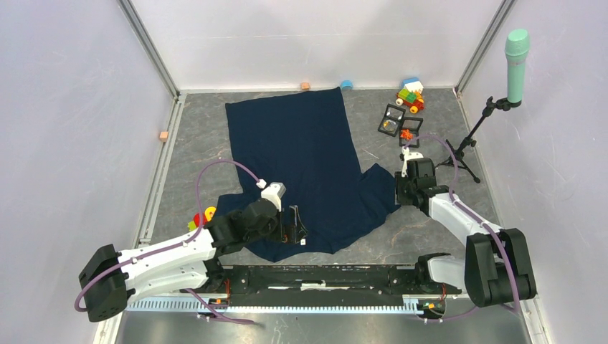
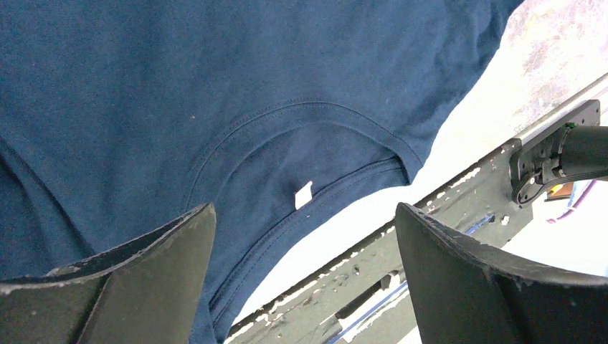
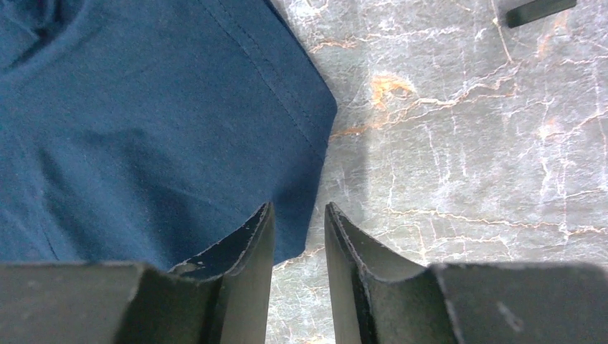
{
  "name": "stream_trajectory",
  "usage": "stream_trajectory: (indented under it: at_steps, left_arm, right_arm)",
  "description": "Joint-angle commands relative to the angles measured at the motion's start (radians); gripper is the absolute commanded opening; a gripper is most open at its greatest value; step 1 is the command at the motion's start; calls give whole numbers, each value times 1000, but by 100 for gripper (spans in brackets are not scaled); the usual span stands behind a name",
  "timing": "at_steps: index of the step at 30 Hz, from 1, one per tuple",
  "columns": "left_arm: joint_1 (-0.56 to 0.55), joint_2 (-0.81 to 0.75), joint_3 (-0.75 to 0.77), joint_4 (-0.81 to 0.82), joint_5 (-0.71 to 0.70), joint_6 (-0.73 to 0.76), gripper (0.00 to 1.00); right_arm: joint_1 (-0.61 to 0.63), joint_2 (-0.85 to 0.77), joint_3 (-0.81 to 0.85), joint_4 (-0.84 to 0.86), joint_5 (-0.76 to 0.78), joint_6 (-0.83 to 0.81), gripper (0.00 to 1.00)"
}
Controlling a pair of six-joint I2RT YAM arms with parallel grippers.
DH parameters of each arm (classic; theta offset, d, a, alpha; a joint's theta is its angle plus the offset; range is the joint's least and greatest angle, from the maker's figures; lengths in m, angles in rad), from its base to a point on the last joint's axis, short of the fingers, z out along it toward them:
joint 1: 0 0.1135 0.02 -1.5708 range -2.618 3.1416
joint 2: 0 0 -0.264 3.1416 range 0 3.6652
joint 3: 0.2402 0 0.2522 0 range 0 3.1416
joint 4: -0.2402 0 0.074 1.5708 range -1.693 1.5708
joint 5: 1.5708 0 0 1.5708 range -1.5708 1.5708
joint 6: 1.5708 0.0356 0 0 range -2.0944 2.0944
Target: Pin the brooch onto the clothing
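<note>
The dark navy shirt lies flat on the grey marbled table, its collar toward the near edge. My left gripper hangs open and empty just above the collar and its white label; in the left wrist view the gripper has its fingers wide apart. My right gripper is at the right sleeve's edge; in the right wrist view the gripper has a narrow gap and holds nothing. Two small black square frames and a small orange piece lie at the back right; I cannot tell which is the brooch.
Toy blocks sit at the back right. A black stand with a teal microphone is at the right. Small blocks lie along the back wall and at the left. A red-yellow toy is beside my left arm. The black base rail runs near the collar.
</note>
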Motion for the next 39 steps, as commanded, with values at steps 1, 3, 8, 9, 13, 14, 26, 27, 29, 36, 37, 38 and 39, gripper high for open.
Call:
stream_trajectory:
  at_steps: [1,3,8,9,13,14,26,27,29,36,37,38,39]
  left_arm:
    - [-6,-13,-6,34,-19,-21,100]
    - [-6,-9,-6,40,-19,-25,100]
    - [-6,-7,-4,41,-19,-31,100]
    - [-5,-9,-4,41,-19,-31,100]
    - [-5,-12,-3,35,-18,-24,100]
    - [-6,-13,-1,34,-15,-22,100]
    - [-6,-1,19,25,9,13,100]
    - [-6,2,29,22,14,19,100]
    - [-5,10,60,13,32,40,100]
    - [50,89,320,-157,128,270,100]
    - [86,113,363,-192,167,321,100]
    - [121,140,420,-242,187,372,100]
    - [149,169,475,-291,193,415,100]
  right_arm:
    - [3,5,-27,48,-29,8,36]
    - [2,10,-38,62,-50,10,32]
    - [2,27,-42,64,-10,5,17]
    - [3,30,-42,64,6,2,12]
    - [2,53,-26,61,96,-10,1]
    - [3,63,-18,57,116,-16,0]
    - [3,107,48,20,235,-48,15]
    - [3,107,58,17,230,-51,20]
    - [4,102,86,-6,214,-56,30]
    - [2,-10,181,-97,165,-64,66]
    - [3,-23,204,-117,153,-64,69]
    - [3,-36,227,-141,137,-63,72]
    - [3,-42,257,-164,122,-63,73]
